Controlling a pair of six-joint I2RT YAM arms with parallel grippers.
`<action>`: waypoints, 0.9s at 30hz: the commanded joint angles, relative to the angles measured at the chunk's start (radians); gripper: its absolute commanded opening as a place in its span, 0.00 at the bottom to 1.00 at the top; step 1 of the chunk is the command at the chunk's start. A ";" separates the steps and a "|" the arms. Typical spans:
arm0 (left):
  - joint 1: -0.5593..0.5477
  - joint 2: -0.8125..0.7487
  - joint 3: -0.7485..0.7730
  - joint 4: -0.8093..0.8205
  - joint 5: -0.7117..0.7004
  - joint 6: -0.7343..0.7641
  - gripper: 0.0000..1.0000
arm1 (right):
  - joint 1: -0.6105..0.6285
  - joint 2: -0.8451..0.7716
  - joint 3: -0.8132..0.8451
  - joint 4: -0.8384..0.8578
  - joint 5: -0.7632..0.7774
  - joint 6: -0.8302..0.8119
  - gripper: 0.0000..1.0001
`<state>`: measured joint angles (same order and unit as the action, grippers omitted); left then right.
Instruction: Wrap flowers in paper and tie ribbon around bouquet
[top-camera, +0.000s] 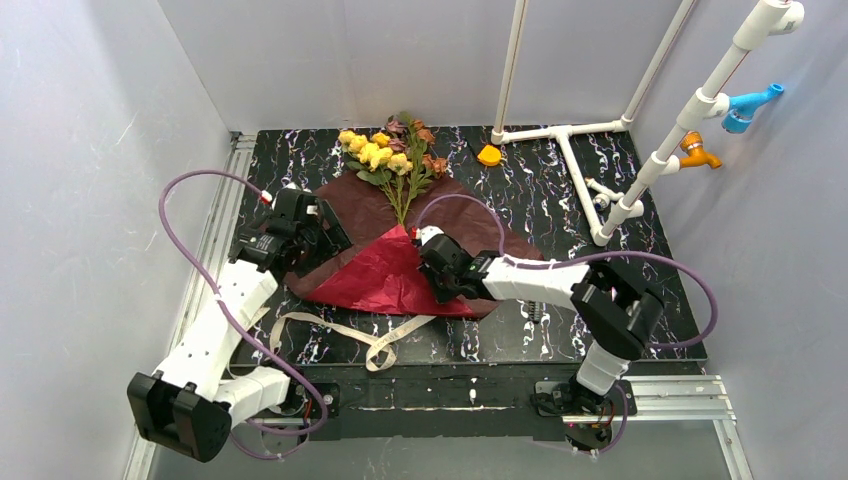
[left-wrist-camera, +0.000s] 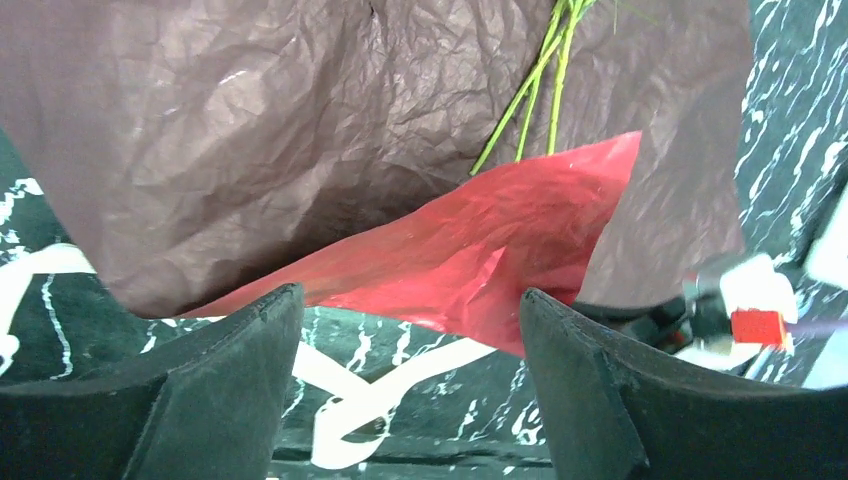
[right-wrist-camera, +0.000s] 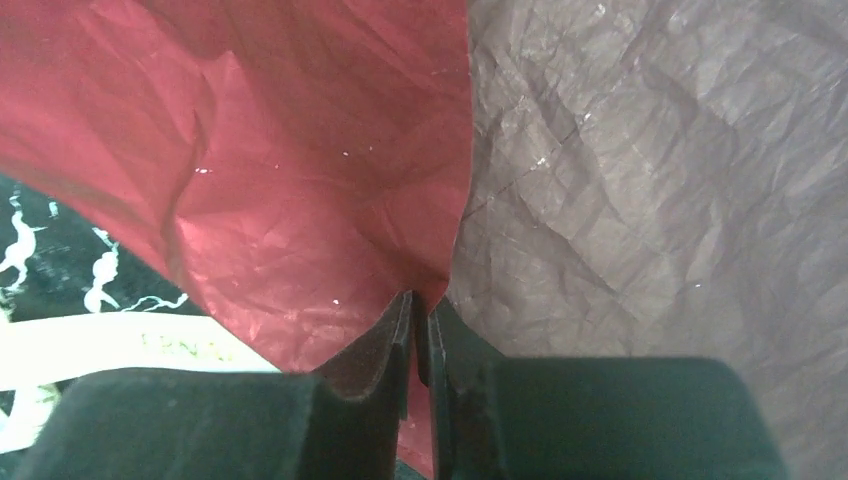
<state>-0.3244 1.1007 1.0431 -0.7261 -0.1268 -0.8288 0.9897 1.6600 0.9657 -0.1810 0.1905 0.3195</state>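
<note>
- Wrapping step in hand, by the look of it: first fold of the paper (top-camera: 360, 210) under way, no cone formed, tying not yet begun.
- Paper spread mid-table, maroon side up, its near part turned up toward 12 o'clock as a red flap.
- Flowers (top-camera: 392, 155) laid on the sheet, blooms past its 12 o'clock corner, stems running down to the flap's tip.
- Right gripper (top-camera: 428, 240): pressed together on the flap's edge, well below the stem ends.
- Left gripper (top-camera: 325, 238): spread wide at 9 o'clock of the sheet, holding nothing.
- Ribbon (top-camera: 340, 328): loose on the table at 6 to 7 o'clock of the paper, untouched.
- Next, probably: lay the pinched flap flat over the stems without dragging them, then bring a side corner across with the free jaws.
- Right wrist view only: thin sheet clamped at the very fingertips (right-wrist-camera: 395, 330), a shallow hold.
- Left wrist view only: empty gap between the pads (left-wrist-camera: 250, 340), flap lifted off the table beyond, at 12 o'clock.
- Top view only: blooms and whole layout.
</note>
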 joint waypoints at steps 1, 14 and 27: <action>-0.007 -0.072 -0.003 -0.052 0.045 0.172 0.75 | 0.003 0.057 0.071 -0.107 0.085 0.079 0.20; -0.062 0.222 -0.226 0.174 0.146 0.218 0.58 | 0.001 0.001 0.157 -0.238 0.020 0.165 0.81; -0.062 0.388 -0.251 0.275 0.198 0.281 0.52 | 0.019 -0.081 0.255 -0.240 -0.123 0.176 0.91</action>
<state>-0.3836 1.4754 0.8017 -0.4793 0.0574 -0.5800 0.9966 1.6447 1.1694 -0.4316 0.1204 0.4721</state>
